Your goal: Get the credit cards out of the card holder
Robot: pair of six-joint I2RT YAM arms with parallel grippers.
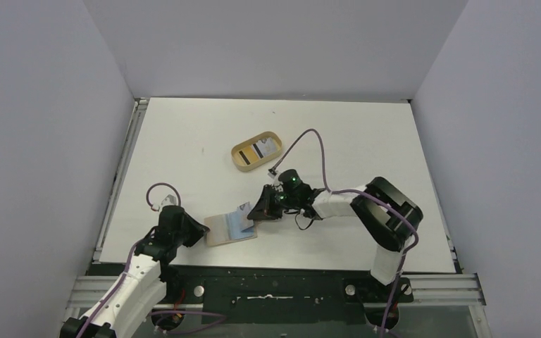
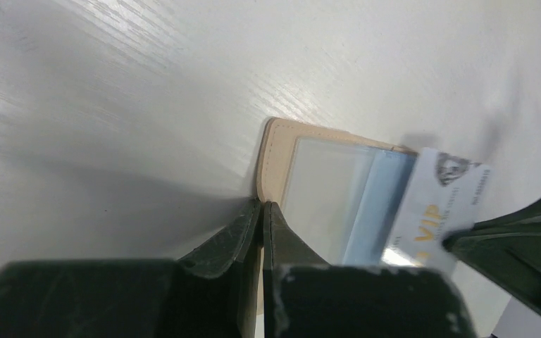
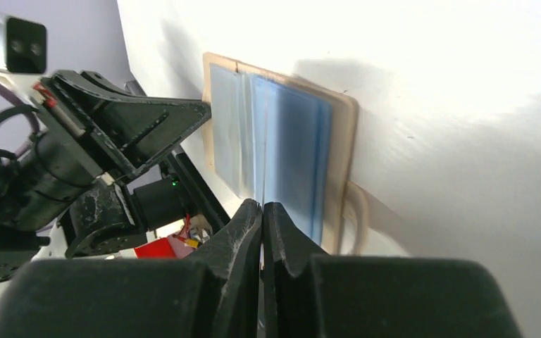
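The surface [image 1: 183, 141] is white and matt; in the left wrist view it shows a fine grain. Plain pale grey walls [image 1: 275, 42] close it in at the left, the top and the right of the top view. Along the bottom of that view runs a dark base with metal rails [image 1: 437, 285], where the two arms stand.

The card holder [image 1: 225, 231] lies open and flat on the surface, low in the top view and a little left of the centre, with its light blue inside turned up. The left fingers [image 2: 250, 225] are together, clamped on its tan edge. The right fingers [image 3: 250, 218] are together too, clamped on a credit card [image 2: 433, 211]. This card is whitish with the gold letters "VIP" and lies partly over the blue side of the holder, reaching out past its edge.

Above the centre of the top view, well apart from the holder, an oval wooden tray [image 1: 234, 153] stands on the surface. Other cards [image 1: 260, 148] lie in it, one with a black stripe.
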